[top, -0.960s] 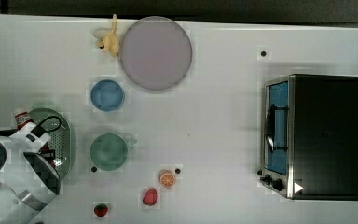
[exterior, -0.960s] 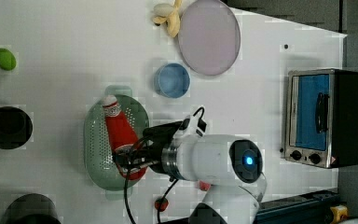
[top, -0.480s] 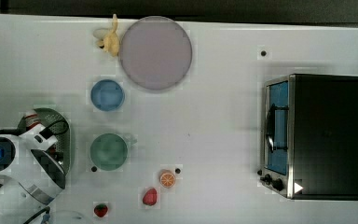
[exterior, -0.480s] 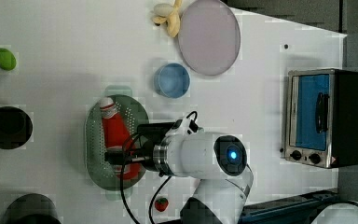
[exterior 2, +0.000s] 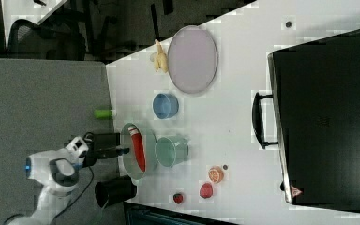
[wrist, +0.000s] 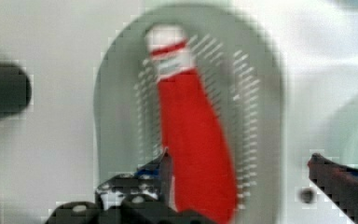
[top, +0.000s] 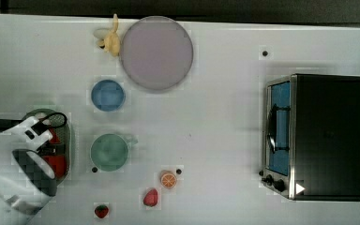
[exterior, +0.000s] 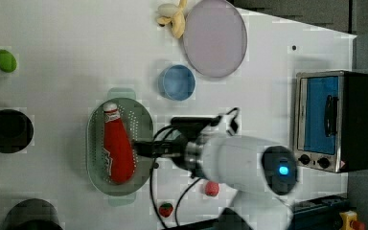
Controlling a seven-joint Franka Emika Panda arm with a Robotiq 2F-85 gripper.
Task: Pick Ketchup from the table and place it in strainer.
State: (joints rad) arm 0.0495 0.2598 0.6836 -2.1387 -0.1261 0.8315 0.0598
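The Ketchup (exterior: 117, 148), a red tapered bottle with a white cap, lies lengthwise inside the pale green oval strainer (exterior: 143, 120). In the wrist view the Ketchup (wrist: 193, 140) rests on the perforated floor of the strainer (wrist: 261, 93). My gripper (wrist: 240, 161) hovers over the bottle's wide end, open, with its fingers spread far apart and nothing held. In the left view the gripper (exterior: 141, 148) sits just to the right of the bottle. In the right view the Ketchup (exterior 2: 137, 149) lies in the strainer (exterior 2: 150, 145). My arm covers most of the strainer (top: 68, 140) in the top view.
A green cup (top: 108, 151) stands right beside the strainer, with a blue bowl (top: 108, 95), a large plate (top: 157, 52) and a banana (top: 111, 41) beyond. Strawberries (top: 101, 211) and an orange slice (top: 168, 179) lie near the edge. A toaster oven (top: 318, 136) stands far off. Two black cups (exterior: 7, 130) stand to the left of the strainer.
The jaws have opened and let go of the Ketchup, which has settled flat along the strainer. The arm has shifted a little over the strainer.
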